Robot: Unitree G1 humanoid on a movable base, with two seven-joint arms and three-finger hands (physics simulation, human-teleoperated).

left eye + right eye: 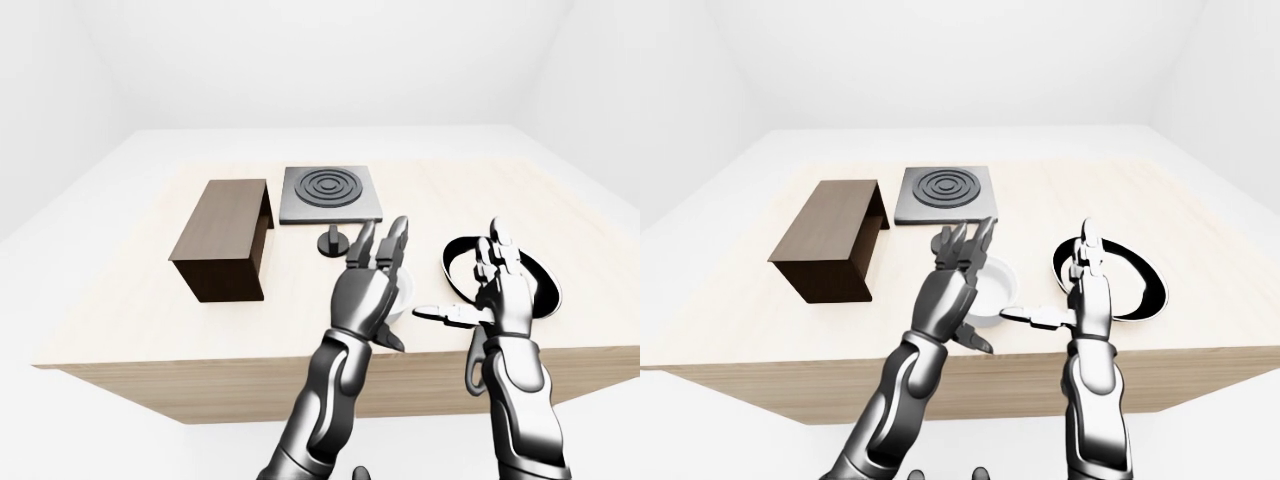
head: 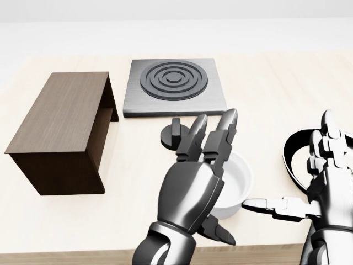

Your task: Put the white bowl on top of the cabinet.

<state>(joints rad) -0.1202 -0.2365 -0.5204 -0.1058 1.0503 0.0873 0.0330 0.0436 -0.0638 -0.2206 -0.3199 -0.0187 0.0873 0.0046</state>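
The white bowl [image 2: 238,181] stands on the light wooden table, its left half hidden behind my left hand [image 2: 218,176]. That hand is open, with the back of it toward the camera and the fingers stretched up along the bowl's left side. I cannot tell whether it touches the bowl. My right hand [image 2: 287,165] is open to the right of the bowl, its thumb pointing left near the bowl's lower right rim. The dark brown cabinet [image 2: 58,118] lies at the left of the head view, with nothing on its top.
A grey stove plate [image 2: 175,85] with black rings lies at the top centre, and a black knob [image 2: 174,135] stands just below it. Behind my right hand is a black-rimmed white dish [image 2: 295,157]. The table's near edge [image 2: 83,255] runs along the bottom.
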